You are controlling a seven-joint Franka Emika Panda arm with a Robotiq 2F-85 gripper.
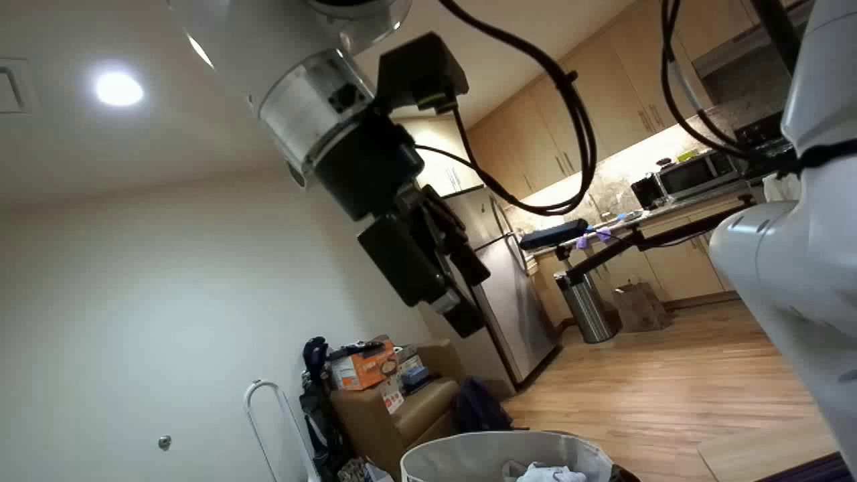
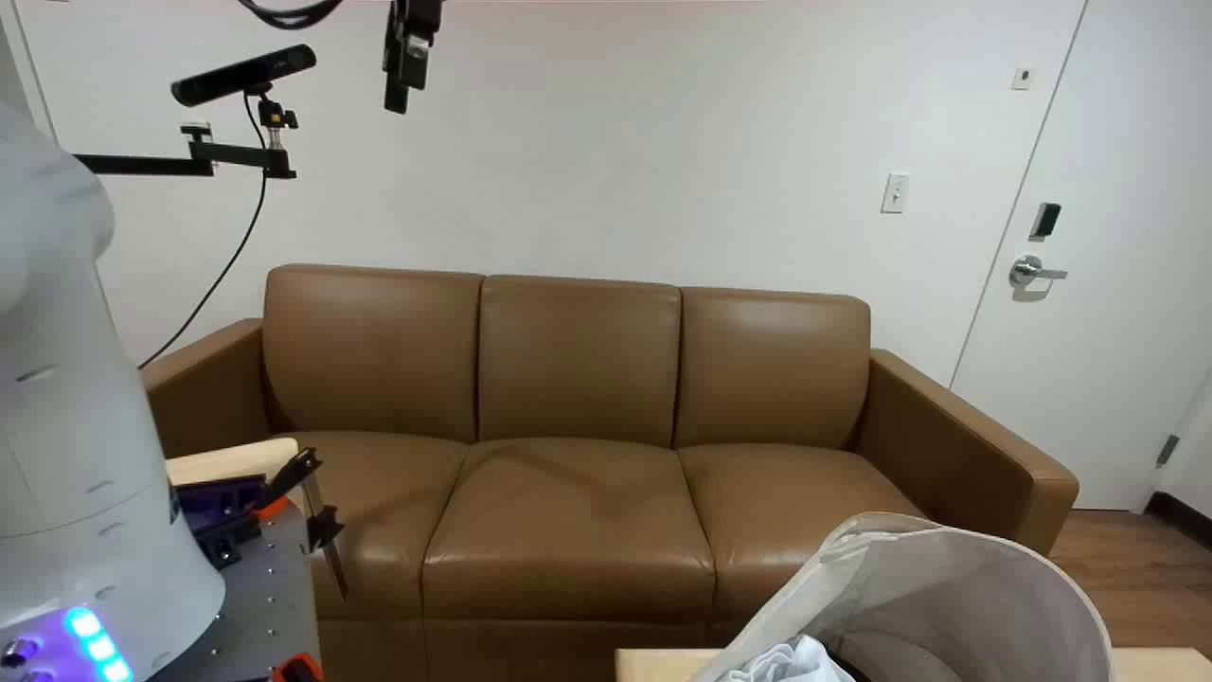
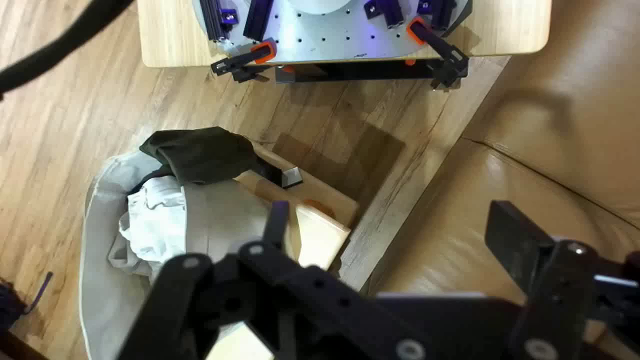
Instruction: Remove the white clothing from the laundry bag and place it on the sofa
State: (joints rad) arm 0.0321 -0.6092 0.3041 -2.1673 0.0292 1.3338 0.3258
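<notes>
The white clothing (image 3: 159, 217) lies crumpled inside the laundry bag, near its upper edge in the wrist view. Part of it also shows in both exterior views (image 1: 550, 474) (image 2: 793, 663). The laundry bag (image 3: 95, 250) is off-white with a wide open mouth; it shows at the bottom of both exterior views (image 1: 462, 458) (image 2: 956, 573). The brown sofa (image 2: 568, 511) has bare cushions and also shows at the right of the wrist view (image 3: 460, 220). My gripper (image 3: 389, 215) is open and empty, its fingers far apart. It hangs high above (image 1: 474, 300), apart from bag and sofa.
A dark green cloth (image 3: 200, 152) drapes over the bag's rim. A light wooden table (image 2: 663, 665) stands by the bag. The robot's base plate with clamps (image 3: 320, 42) is at the top of the wrist view. A camera on an arm (image 2: 244, 76) stands behind the robot.
</notes>
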